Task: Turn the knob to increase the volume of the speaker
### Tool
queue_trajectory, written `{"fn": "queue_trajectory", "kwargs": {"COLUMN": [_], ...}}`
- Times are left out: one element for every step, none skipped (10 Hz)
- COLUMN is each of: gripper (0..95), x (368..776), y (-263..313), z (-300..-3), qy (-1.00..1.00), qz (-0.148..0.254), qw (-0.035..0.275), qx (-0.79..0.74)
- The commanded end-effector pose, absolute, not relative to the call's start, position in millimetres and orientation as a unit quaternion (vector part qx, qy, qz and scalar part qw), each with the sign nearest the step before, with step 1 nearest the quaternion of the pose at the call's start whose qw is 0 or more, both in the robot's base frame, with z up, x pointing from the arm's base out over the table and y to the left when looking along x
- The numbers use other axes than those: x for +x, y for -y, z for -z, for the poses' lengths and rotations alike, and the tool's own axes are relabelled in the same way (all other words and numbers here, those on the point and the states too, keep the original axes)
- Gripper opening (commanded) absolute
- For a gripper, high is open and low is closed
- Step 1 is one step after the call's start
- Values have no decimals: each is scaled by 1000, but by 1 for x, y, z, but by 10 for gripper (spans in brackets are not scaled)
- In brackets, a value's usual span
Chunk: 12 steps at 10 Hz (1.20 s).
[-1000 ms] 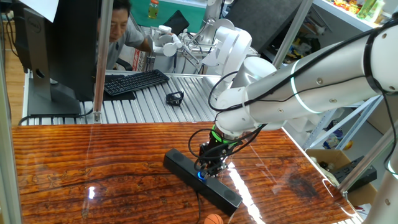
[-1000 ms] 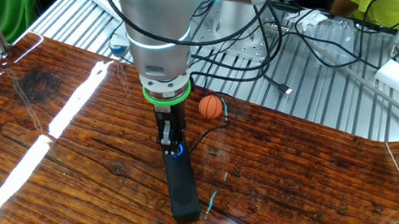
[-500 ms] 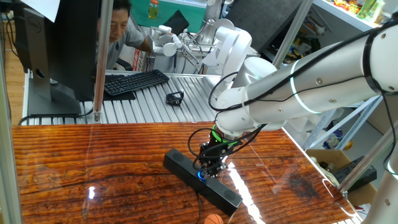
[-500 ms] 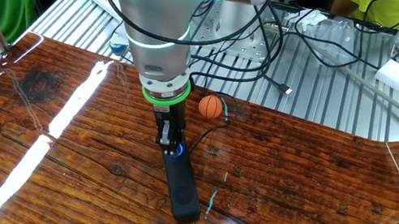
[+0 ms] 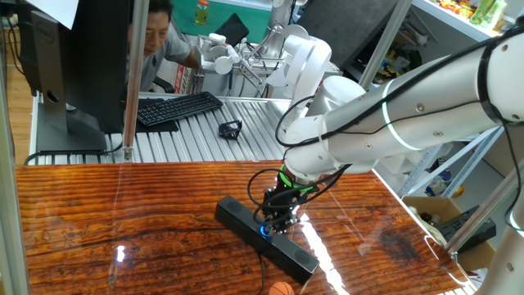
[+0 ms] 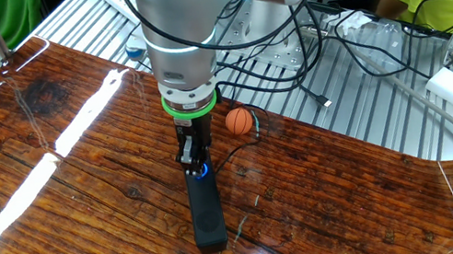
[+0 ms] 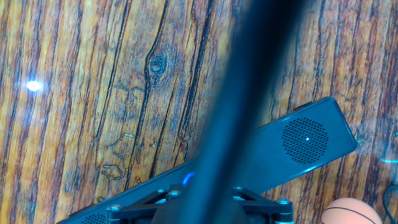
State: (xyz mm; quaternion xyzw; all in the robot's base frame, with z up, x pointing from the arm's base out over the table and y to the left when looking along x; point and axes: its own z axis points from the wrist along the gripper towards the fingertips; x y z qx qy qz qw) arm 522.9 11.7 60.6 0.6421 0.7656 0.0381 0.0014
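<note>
The knob [image 5: 264, 230] glows blue at the middle of the speaker [image 5: 237, 218], which lies flat on the wooden tabletop [image 5: 98, 221]. We judge our claw [image 5: 274, 221] is straight above it to grip for twisting — whether it has clamped, we cannot tell. Rightward — an orange ball [image 6: 240, 121] nearby, bare wood elsewhere.
</note>
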Motion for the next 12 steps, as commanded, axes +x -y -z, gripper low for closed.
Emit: {"fn": "queue_trajectory", "kwargs": {"gripper": [0,0,0,0,190,380,570,760,760,760,950,950], "x": [524,524,524,524,524,524,524,524,523,523,524,524], "y": [-11,-11,-11,-11,-11,-11,-11,-11,-11,-11,-11,-11], "z": [-59,-59,-58,-58,-58,-58,-58,-58,-55,-55,-57,-58], "qy": [-769,-770,-771,-770,-769,-768,-767,-765,-766,-767,-766,-767], "qz": [-37,-37,-37,-37,-38,-38,-38,-43,-43,-44,-45,-45], "qw": [2,2,2,2,3,3,3,8,12,11,11,10], "qx": [638,637,636,637,638,640,640,642,642,640,641,640]}}
